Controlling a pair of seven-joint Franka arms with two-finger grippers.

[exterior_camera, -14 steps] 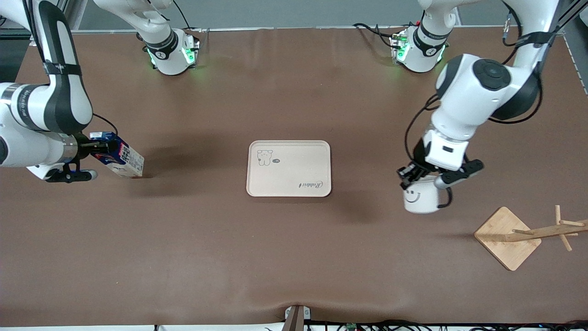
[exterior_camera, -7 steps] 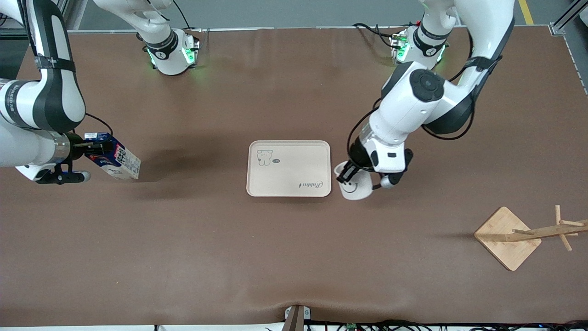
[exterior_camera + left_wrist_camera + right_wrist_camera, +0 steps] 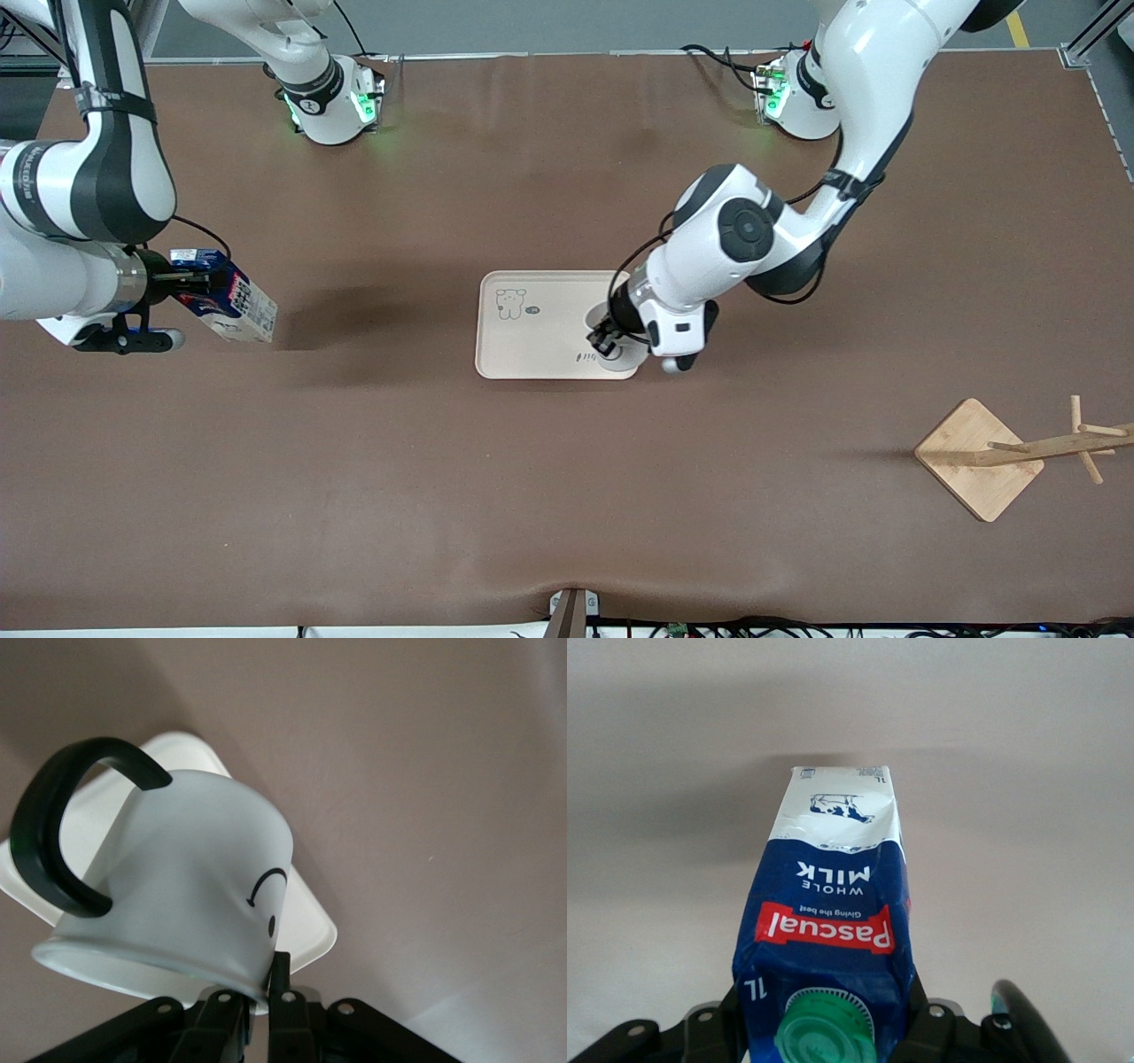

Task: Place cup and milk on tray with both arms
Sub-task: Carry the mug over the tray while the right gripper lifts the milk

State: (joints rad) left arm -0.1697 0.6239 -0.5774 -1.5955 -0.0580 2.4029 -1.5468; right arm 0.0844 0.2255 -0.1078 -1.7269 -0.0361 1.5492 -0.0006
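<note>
While the right arm waits, I'm setting the cup [image 3: 617,353] down on the tray [image 3: 540,341].
Front: left gripper [image 3: 604,339] clamps the cup's rim over the tray's corner; next, lower and release. Left wrist: cup [image 3: 182,886] tilted, base toward the tray [image 3: 306,935]. Right wrist: right gripper [image 3: 824,1028] clamps the milk [image 3: 833,921], long axis slanting downward, well apart from the tray.

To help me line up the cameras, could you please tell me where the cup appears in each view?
Front view: the cup, held by the left gripper, over the tray.
Left wrist view: the cup fills the middle, rim pinched.
Right wrist view: not in it.
Shared landmark: the tray.
</note>
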